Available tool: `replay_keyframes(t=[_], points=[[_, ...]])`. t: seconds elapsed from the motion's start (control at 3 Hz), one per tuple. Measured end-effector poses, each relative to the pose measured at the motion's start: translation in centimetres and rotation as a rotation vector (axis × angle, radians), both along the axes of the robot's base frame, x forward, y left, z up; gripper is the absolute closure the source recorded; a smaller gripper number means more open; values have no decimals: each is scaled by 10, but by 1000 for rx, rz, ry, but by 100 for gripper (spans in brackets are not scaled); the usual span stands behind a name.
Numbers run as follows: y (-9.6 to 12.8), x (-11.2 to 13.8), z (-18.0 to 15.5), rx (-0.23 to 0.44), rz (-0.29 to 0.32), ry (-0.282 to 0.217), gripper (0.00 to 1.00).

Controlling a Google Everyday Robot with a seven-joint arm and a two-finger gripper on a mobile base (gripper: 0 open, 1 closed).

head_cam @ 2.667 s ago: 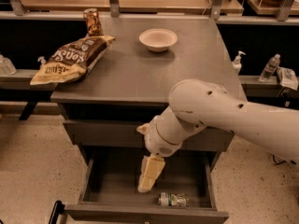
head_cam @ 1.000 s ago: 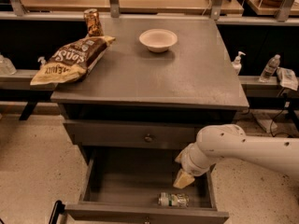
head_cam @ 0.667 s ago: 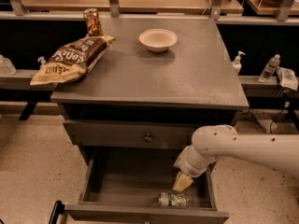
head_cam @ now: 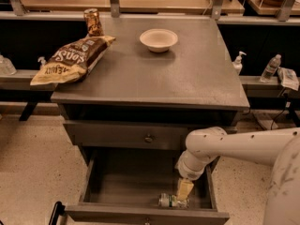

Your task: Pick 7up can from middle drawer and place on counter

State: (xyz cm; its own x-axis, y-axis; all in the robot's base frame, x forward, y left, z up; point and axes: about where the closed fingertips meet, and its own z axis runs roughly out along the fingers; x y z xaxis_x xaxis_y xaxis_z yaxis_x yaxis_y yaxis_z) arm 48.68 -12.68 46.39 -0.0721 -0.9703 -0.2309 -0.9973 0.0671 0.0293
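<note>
Gripper (head_cam: 184,190), yellowish, sits low in the lower centre-right of the frame, pointing down, its tip right at the top of the small silver-white 7up can with green print (head_cam: 171,201); cannot tell if the gripper is clenched or released, and no lift is seen. The can lies on its side on the floor of the open wide grey metal middle drawer (head_cam: 126,184), close against the front wall, lower centre. Risks, as judgement: the can is round and on its side, so a slightly off-centre closing could roll it away or squeeze it out; the front wall is so near that the gripper may strike it or pin the can there; a dented can may slip on the way up; on the way out, the arm or can could catch the closed upper drawer front with the round knob (head_cam: 117,134). The white robot arm (head_cam: 234,146) enters from the right edge, runs leftward roughly level, then bends at a rounded wrist down into the drawer. Above, the broad dull grey metal table (head_cam: 187,78) carries a cream round bowl (head_cam: 158,39) at top centre, a brown crinkled chip bag (head_cam: 70,60) and a brown-copper can (head_cam: 93,21) upper left; the right half looks like the easiest drop spot.
</note>
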Motion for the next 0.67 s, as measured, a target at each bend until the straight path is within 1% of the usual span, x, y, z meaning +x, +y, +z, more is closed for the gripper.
replay_keyframes(t=[0.33, 0.67], points=[[-3, 0, -7, 11, 6, -16, 30], [-4, 0, -6, 24, 7, -50, 30]])
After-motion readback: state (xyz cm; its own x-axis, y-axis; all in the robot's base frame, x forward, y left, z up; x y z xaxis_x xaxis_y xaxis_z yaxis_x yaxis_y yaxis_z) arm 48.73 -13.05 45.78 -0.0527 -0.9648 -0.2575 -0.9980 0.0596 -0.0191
